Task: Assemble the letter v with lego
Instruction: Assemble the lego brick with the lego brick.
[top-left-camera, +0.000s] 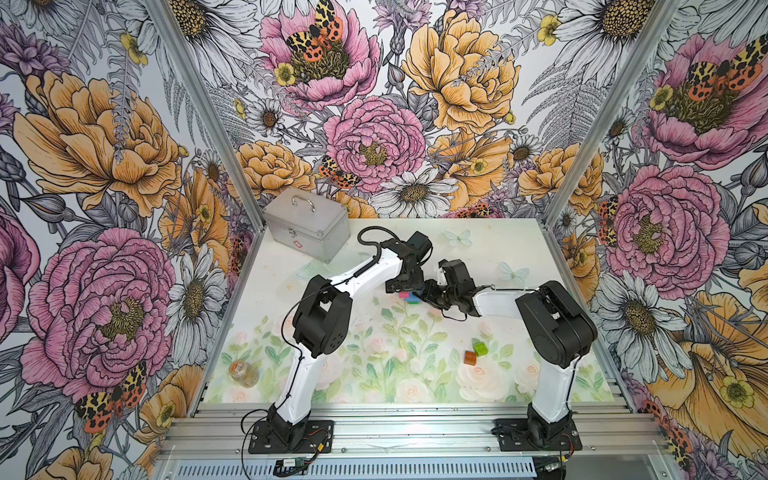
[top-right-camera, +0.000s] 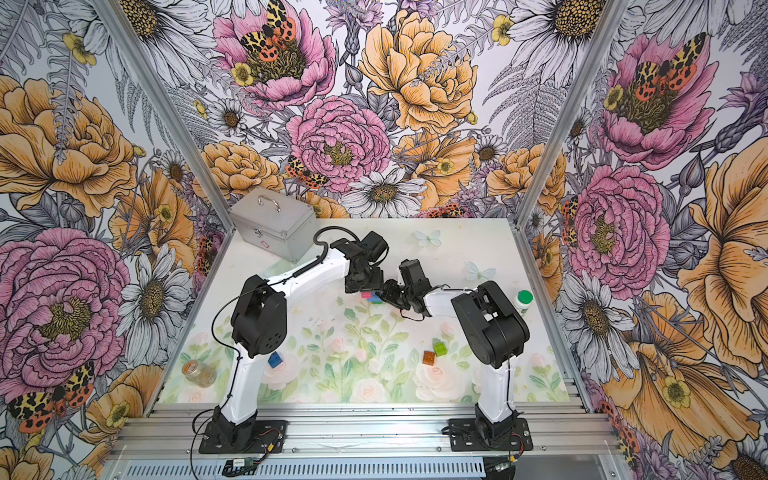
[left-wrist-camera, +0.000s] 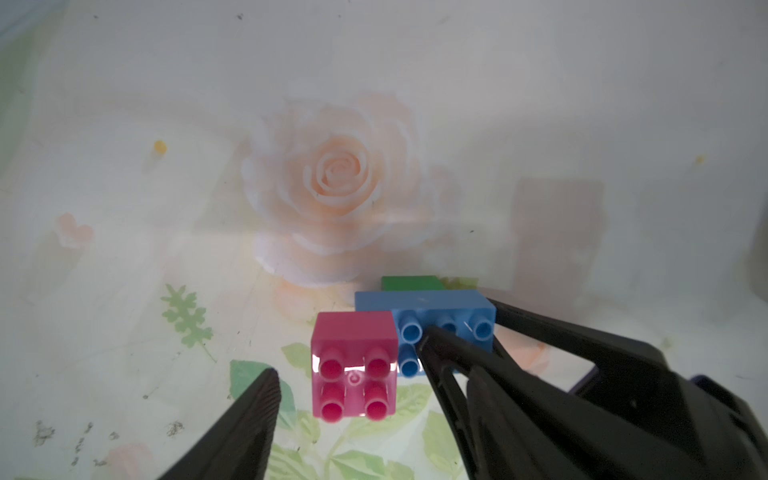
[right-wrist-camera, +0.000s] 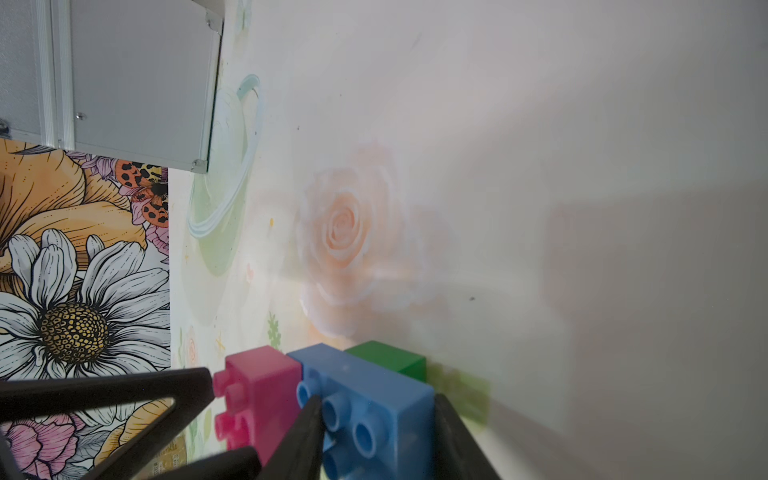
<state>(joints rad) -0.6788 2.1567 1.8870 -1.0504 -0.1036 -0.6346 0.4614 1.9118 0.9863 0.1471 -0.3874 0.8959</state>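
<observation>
My left gripper (left-wrist-camera: 357, 374) is released. Its fingers are spread either side of the pink cube-like studded plastic brick (left-wrist-camera: 353, 345), with a clear gap at the finger (left-wrist-camera: 257, 407) I can see best. My right gripper (right-wrist-camera: 378, 415) is clenched across the longer light-blue studded brick (left-wrist-camera: 424, 302). The pink one sits on one end of it, and a dark-green cube-like brick (left-wrist-camera: 411, 283) is joined to its far face. This partial letter v (top-right-camera: 371, 296) is near the middle of the flower-printed table (top-left-camera: 478, 249); I cannot tell whether it rests there. I judge the task about half done, with three bricks joined. The lime brick (top-right-camera: 439, 348) and orange brick (top-right-camera: 429, 358), just beside each other, and the dark-blue brick (top-right-camera: 274, 359) by my left arm lie loose.
</observation>
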